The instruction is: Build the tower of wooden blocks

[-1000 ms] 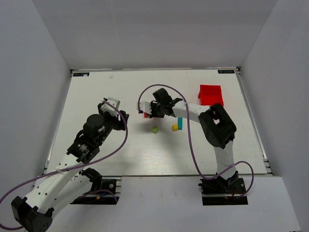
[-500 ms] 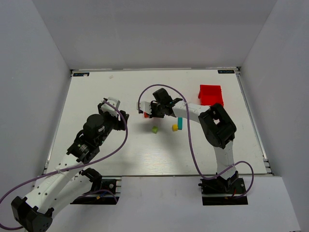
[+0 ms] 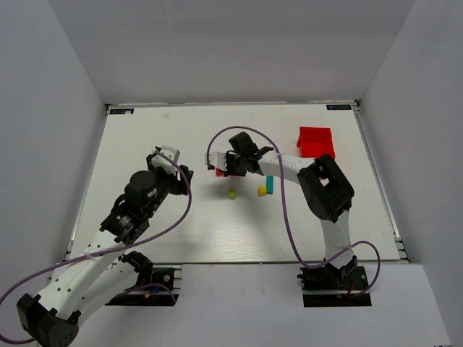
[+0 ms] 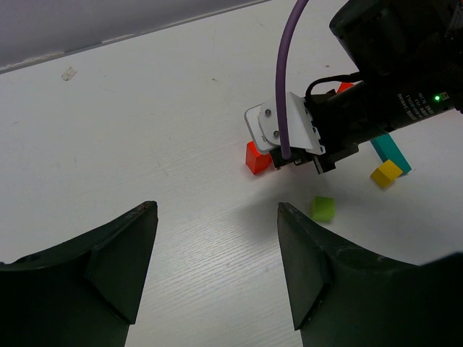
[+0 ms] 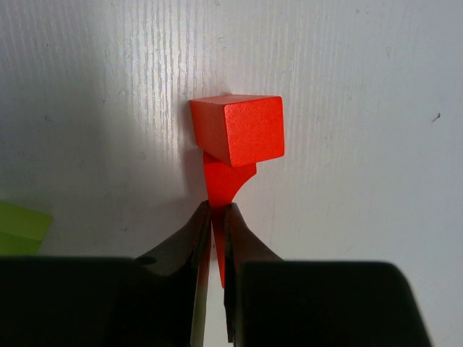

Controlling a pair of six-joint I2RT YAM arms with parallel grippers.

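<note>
– Wood blocks (image 3: 262, 191) status? Anything stacked?
– Nothing stacked. All loose, mid-way across the table (image 3: 145, 144). The red piece (image 5: 237, 130) sits furthest left, the green cube (image 4: 323, 209) near it, the yellow cube (image 4: 385, 173) just beside the teal bar (image 4: 391, 150) further right. The red bin (image 3: 316, 141) is well apart, back right.
– Grippers?
– The right gripper (image 5: 216, 211) is pinched nearly shut on a thin red edge of the red piece; the bulk of it sticks out past the fingertips. Can't tell if it is lifted or resting on the table. The left gripper (image 4: 217, 213) hangs wide apart, empty, above bare table, aimed at the same spot.
– Risk?
– Mainly the grip. The contact patch is tiny and off the piece's centre, so I expect it to pivot between the fingers or pop out on a lift or a fast swing. Painted wood is probably slick, which doesn't help.
– And if it drops?
– It likely lands near the green cube and knocks it away. Second worry is placement: a tilted piece set down crooked makes a poor base, and whatever goes on top leans.
– Left arm?
– Close enough to the right wrist that both moving in together could clash. The purple cable (image 4: 286, 79) loops over the work area too; it could snag or sweep a block.
</note>
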